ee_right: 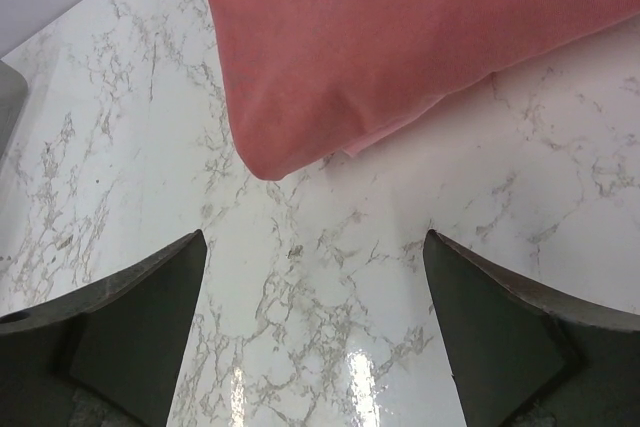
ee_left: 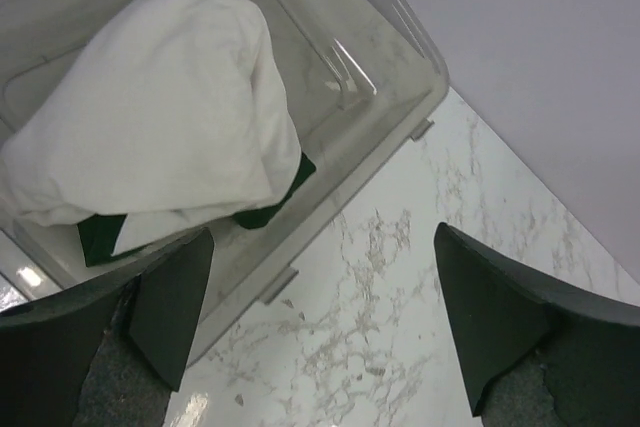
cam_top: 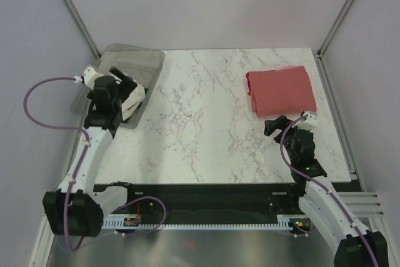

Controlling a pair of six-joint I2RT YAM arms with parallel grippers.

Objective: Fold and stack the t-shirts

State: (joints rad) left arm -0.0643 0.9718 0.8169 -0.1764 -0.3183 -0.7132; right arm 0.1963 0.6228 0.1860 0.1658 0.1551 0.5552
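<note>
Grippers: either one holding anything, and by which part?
Nothing held: left gripper open near the white shirt in the bin; right gripper open beside the red shirt.

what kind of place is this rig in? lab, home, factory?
Likely a lab robot cell: left arm and right arm bolted to a marble-pattern table, plain walls on metal posts around it, and staged props: a white shirt in a clear bin, a folded red shirt.

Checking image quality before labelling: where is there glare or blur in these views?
Top external: even light, no glare on the table. Left wrist: fingers dark and soft, clear bin rim glinting. Right wrist: glare streaks on the table near the bottom edge; coral-red shirt in focus.
</note>
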